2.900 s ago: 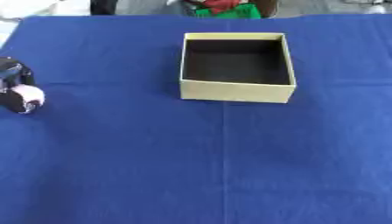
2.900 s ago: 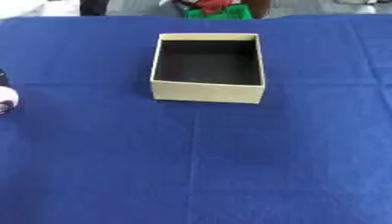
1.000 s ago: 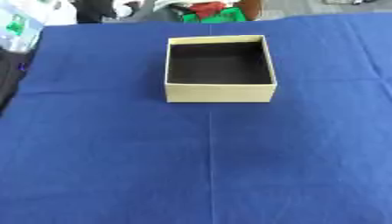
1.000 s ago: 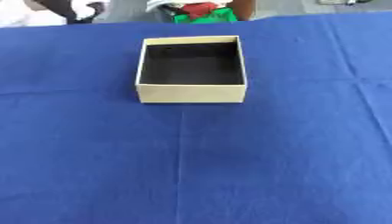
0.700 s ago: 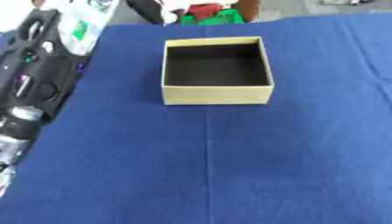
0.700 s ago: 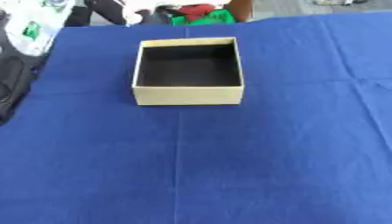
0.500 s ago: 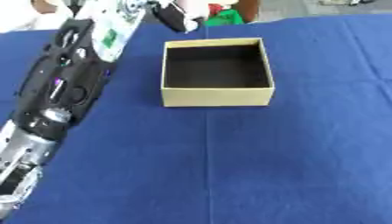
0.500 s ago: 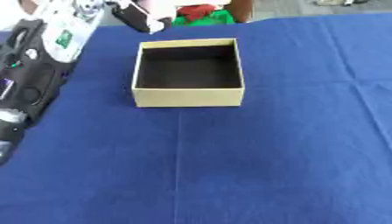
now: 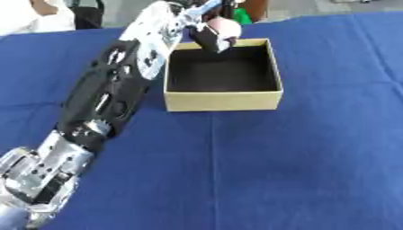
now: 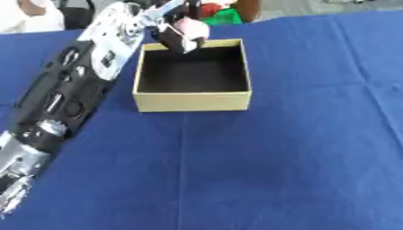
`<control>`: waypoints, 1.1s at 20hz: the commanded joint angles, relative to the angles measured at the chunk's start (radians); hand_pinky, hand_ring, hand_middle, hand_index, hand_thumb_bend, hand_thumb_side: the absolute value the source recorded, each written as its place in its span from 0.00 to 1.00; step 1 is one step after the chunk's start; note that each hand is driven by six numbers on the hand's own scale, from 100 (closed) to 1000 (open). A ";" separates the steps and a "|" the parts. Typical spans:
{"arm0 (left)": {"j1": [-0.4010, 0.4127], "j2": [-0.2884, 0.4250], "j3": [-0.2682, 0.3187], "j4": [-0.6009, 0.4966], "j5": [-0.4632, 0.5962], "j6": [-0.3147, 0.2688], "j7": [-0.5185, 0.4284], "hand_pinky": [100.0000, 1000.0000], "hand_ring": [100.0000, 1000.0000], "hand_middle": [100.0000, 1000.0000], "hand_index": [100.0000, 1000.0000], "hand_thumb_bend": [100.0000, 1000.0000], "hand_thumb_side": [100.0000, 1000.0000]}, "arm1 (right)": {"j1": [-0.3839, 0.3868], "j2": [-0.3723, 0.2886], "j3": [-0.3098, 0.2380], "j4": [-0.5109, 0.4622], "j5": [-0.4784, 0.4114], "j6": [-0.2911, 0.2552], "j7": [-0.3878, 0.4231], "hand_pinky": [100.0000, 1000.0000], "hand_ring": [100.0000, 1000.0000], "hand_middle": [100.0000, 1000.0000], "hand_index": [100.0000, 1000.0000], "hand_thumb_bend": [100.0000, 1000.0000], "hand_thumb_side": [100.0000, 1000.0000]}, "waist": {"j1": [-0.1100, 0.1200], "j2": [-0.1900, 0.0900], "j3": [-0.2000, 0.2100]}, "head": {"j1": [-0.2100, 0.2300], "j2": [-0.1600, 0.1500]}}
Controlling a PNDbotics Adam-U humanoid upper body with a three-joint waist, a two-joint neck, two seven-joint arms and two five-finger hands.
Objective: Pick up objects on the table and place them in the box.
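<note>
**Left hand holds a pale object over the box's far rim**

The left hand (image 9: 206, 28) reaches across the tabletop (image 9: 315, 170) from the near left corner, its fingers (image 9: 211, 41) curled round a small pinkish-white object (image 9: 224, 28). The object hangs just above the middle of the far rim of the box (image 9: 223, 99), whose dark inside lies nearer than the fingers; release should follow a short move inward. Both views agree; the right eye view shows the object a little clearer of the rim. The right hand shows nowhere.
</note>
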 commanded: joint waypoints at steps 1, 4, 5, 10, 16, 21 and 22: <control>-0.019 0.006 0.003 0.011 -0.024 -0.006 0.002 0.38 0.42 0.48 0.50 0.31 0.00 | -0.015 -0.015 -0.006 -0.015 -0.006 -0.001 0.000 0.73 0.70 0.75 0.86 0.15 1.00 | -0.004 -0.018 -0.002 | 0.001 -0.009; -0.010 0.009 0.003 0.022 -0.030 -0.015 -0.012 0.54 0.54 0.59 0.62 0.43 0.00 | -0.011 -0.014 -0.007 -0.015 -0.005 0.001 -0.002 0.73 0.70 0.75 0.86 0.15 1.00 | 0.000 -0.017 -0.001 | -0.004 -0.007; -0.008 0.010 0.003 0.023 -0.032 -0.017 -0.017 0.58 0.57 0.61 0.66 0.46 0.00 | -0.010 -0.014 -0.007 -0.015 -0.005 0.002 -0.002 0.73 0.70 0.75 0.86 0.15 1.00 | 0.000 -0.017 0.000 | -0.005 -0.006; -0.003 0.016 0.006 0.012 -0.041 -0.006 -0.037 0.61 0.65 0.69 0.75 0.55 0.00 | -0.007 -0.013 -0.006 -0.015 -0.004 0.003 -0.003 0.73 0.70 0.75 0.86 0.15 1.00 | 0.000 -0.018 0.004 | -0.009 -0.005; 0.002 0.025 0.017 -0.016 -0.026 0.020 -0.027 0.59 0.63 0.66 0.73 0.50 0.00 | -0.001 -0.016 -0.008 -0.015 -0.002 0.005 -0.004 0.73 0.70 0.75 0.86 0.15 1.00 | -0.003 -0.023 0.009 | -0.013 -0.004; 0.008 0.048 0.025 -0.080 0.009 0.027 -0.004 0.57 0.61 0.63 0.70 0.46 0.00 | 0.004 -0.021 -0.009 -0.015 0.000 0.006 -0.005 0.73 0.70 0.75 0.86 0.15 1.00 | -0.005 -0.030 0.018 | -0.018 -0.004; 0.012 0.062 0.025 -0.108 0.018 0.027 0.003 0.57 0.60 0.63 0.70 0.45 0.00 | 0.005 -0.023 -0.010 -0.015 0.001 0.006 -0.006 0.73 0.70 0.75 0.86 0.15 1.00 | -0.005 -0.032 0.020 | -0.021 -0.003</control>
